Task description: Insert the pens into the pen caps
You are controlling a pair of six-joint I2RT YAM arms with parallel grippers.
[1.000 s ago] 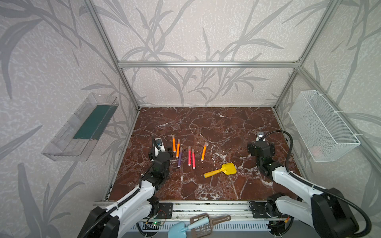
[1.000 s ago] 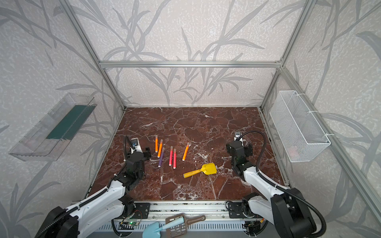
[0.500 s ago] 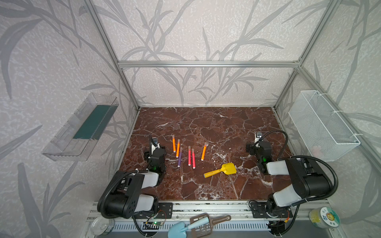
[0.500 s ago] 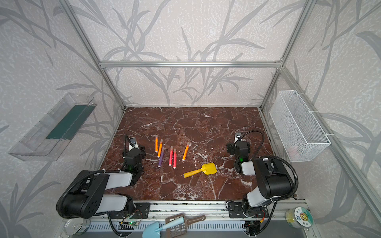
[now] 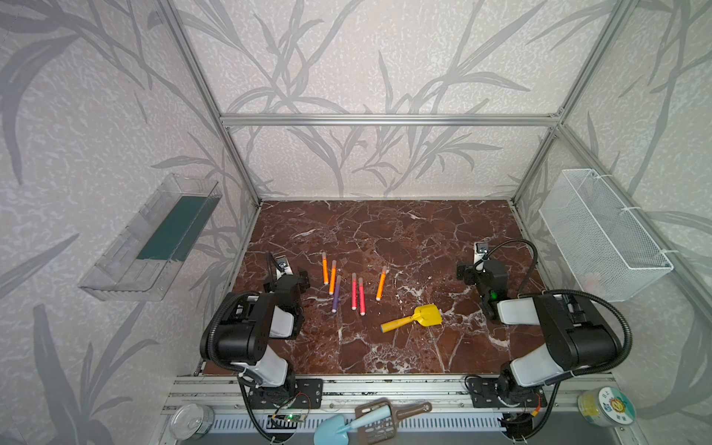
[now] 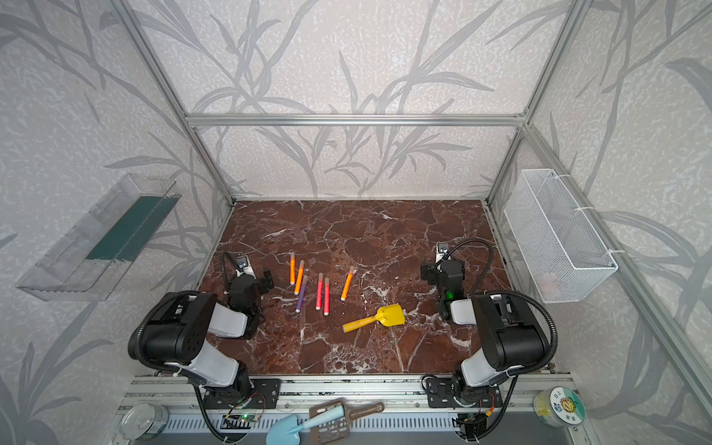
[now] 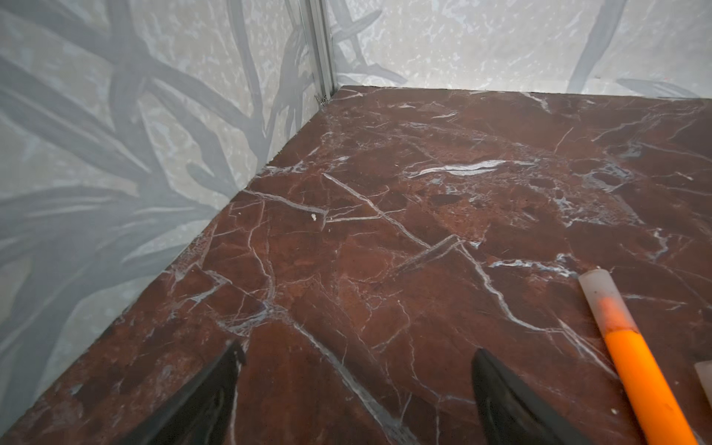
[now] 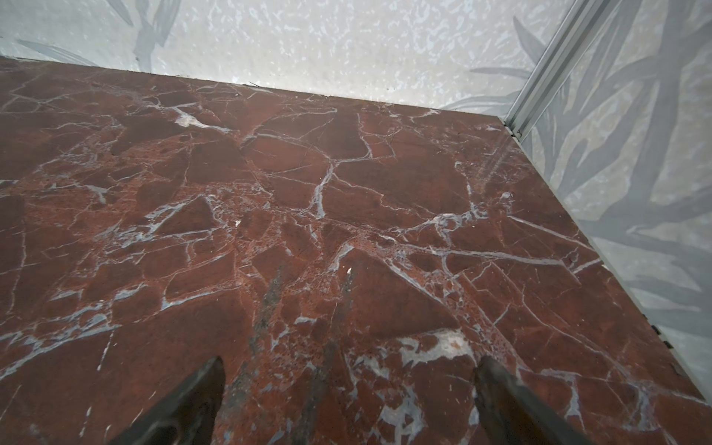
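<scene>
Spanning the cell floor: red-brown marble table [image 5: 385, 231]; everything below sits on it.
Left arm: folded low by the left wall. The left gripper [image 7: 354, 360] is just above the marble, fingers spread wide, bare table between them, gripping nothing.
Right arm: folded low by the right wall. The right gripper [image 8: 350, 362] is also spread wide, with only marble between its tips.
Shovel: yellow toy shovel [image 5: 414, 318] lies flat, front-right of the pens.
Pens: six pens [image 5: 354, 291] lie flat in a loose row left of centre, roughly parallel and running front to back. Three are orange, one purple, two red.
Pens vs left gripper: just beside it, toward table centre, not touching. The nearest orange pen [image 7: 639, 381] lies outside one finger [image 7: 501, 393], not between the two.
Pens vs right gripper: well apart, across the table.
Caps: pen caps [image 7: 601, 296] are pale and translucent. One is seated over the far end of that orange pen. In both top views every pen shows a pale far end.
</scene>
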